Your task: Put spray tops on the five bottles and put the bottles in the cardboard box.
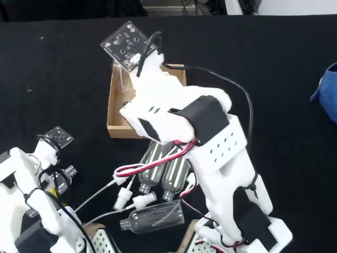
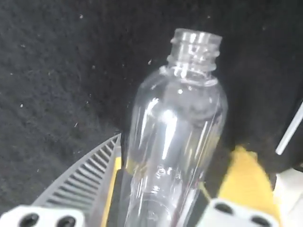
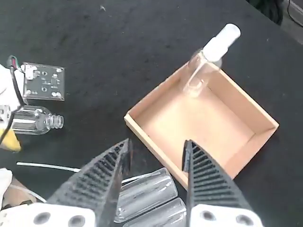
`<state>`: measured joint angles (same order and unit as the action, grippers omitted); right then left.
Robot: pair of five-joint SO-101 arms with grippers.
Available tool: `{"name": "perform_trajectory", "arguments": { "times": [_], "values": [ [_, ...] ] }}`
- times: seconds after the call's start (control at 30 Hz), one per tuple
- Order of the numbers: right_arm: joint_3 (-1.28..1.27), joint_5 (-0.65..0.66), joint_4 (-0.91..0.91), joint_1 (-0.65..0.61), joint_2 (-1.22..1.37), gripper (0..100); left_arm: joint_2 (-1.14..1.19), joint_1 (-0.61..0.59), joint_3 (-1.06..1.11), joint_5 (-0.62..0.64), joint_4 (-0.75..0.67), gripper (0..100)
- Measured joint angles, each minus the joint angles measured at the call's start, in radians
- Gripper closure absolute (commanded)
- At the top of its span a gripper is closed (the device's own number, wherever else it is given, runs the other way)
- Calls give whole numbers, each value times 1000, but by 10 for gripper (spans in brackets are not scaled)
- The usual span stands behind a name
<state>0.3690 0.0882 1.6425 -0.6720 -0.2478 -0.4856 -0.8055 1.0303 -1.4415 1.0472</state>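
Observation:
My left gripper (image 2: 179, 144) is closing on a clear bottle (image 2: 180, 109) whose threaded neck has no top; the same bottle (image 1: 66, 174) lies at the table's front left. My right gripper (image 3: 156, 146) is open and holds nothing. It hangs over the near wall of the cardboard box (image 3: 199, 123). One bottle with a white spray top (image 3: 203, 66) stands in the box's far corner. Two bare bottles (image 1: 152, 171) lie side by side under the right arm (image 1: 210, 132), and a third (image 1: 155, 217) lies nearer the front. Four spray tops (image 1: 124, 197) with long tubes lie beside them.
A blue object (image 1: 327, 95) shows at the right edge of the black table. Perforated white base plates (image 1: 102, 242) sit at the front edge between the arms. The right arm's red and white cable (image 1: 142, 167) loops over the loose bottles.

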Motion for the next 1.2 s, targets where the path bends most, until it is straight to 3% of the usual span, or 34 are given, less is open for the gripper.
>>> {"name": "perform_trajectory", "arguments": {
  "times": [0.17,0.43,0.53,0.67,0.83,1.0,1.2],
  "values": [
    [-5,6,83,-8,0,837,-2,-17,0,-5,5,977],
    [-304,190,89,-104,-83,835,-2,-77,-118,28,32,970],
    [-494,232,-5,-140,-157,815,0,-126,-184,150,40,970],
    [-770,276,-215,-186,-146,747,0,-152,-203,425,40,970],
    [-833,353,-313,-295,-57,745,0,-199,-215,698,40,970],
    [-839,414,-440,-307,94,745,0,-284,-292,789,48,970],
    [-836,431,-522,-307,287,745,0,-358,-373,798,91,970]
  ]
}}
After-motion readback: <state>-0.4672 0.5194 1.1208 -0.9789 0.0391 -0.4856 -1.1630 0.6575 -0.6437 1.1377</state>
